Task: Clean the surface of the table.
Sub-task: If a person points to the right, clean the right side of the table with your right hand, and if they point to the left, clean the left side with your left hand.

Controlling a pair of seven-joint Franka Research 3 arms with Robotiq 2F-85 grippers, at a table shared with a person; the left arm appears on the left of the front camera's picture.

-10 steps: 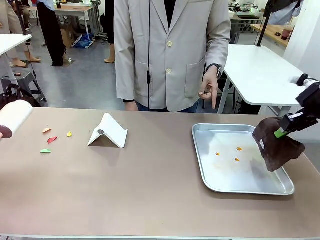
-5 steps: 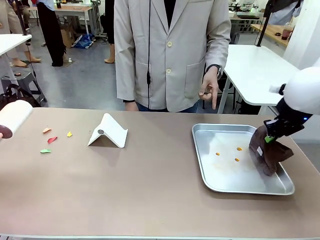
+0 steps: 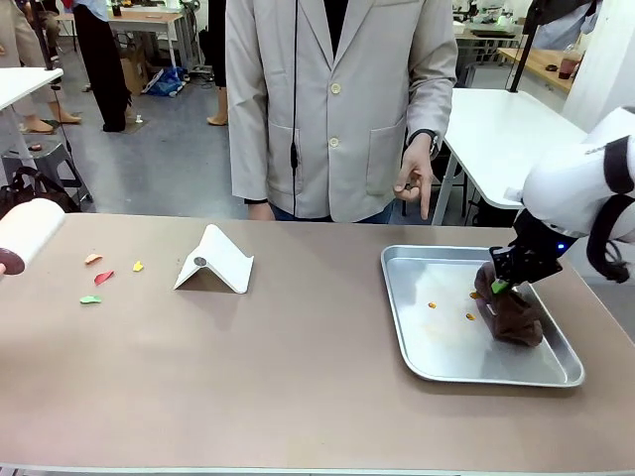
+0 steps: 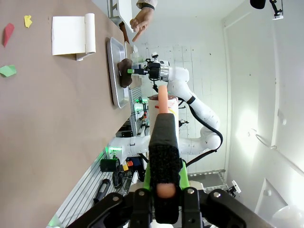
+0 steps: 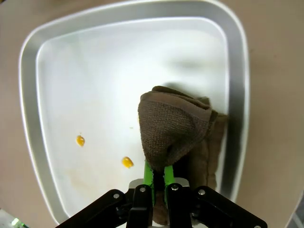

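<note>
- My right claw is clamped on the brown cloth, which is bunched on the floor of the metal tray beside orange crumbs.
- My left claw grips a roller by its handle.
- The table carries coloured scraps at its left end.
- Cloth work looks just begun; next, I judge, wipe up those crumbs.
</note>
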